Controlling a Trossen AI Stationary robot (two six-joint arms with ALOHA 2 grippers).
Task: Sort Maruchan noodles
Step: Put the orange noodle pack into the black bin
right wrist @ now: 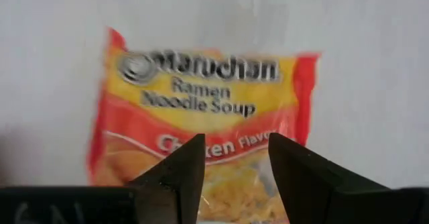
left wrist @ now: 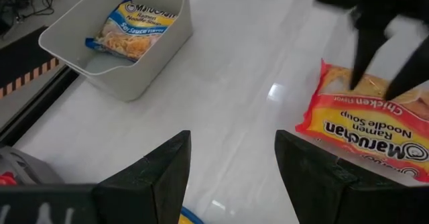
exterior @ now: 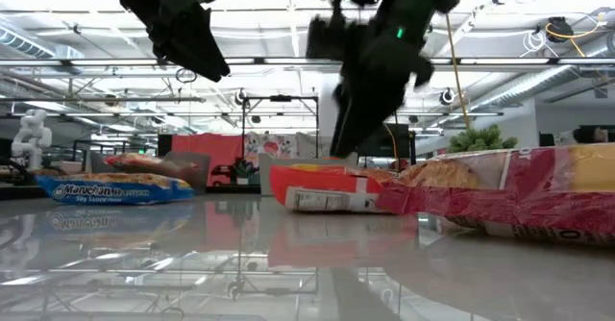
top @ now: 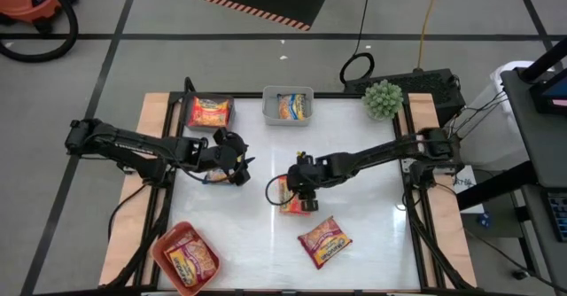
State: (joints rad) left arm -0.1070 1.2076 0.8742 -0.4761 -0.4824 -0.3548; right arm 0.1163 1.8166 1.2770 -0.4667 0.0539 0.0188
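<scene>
Nearest the low camera, a red noodle packet (exterior: 519,194) lies on the desk (top: 372,216). Right pincer (right wrist: 231,174), apart, hovers over an orange chicken packet (right wrist: 208,117); left pincer (left wrist: 231,167) gapes empty.

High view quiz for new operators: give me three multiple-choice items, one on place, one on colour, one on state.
1. The right gripper is over: A a corner of the table; B the chicken packet at mid-table; C the floor.
2. The packet in the grey bin is: A blue and yellow; B silvery-pink; C green.
3. The right gripper's fingers are: A shut on a packet; B shut empty; C open.
Key: B, it hangs above that packet; A, the left wrist view shows it; C, the wrapper shows between them.
</scene>
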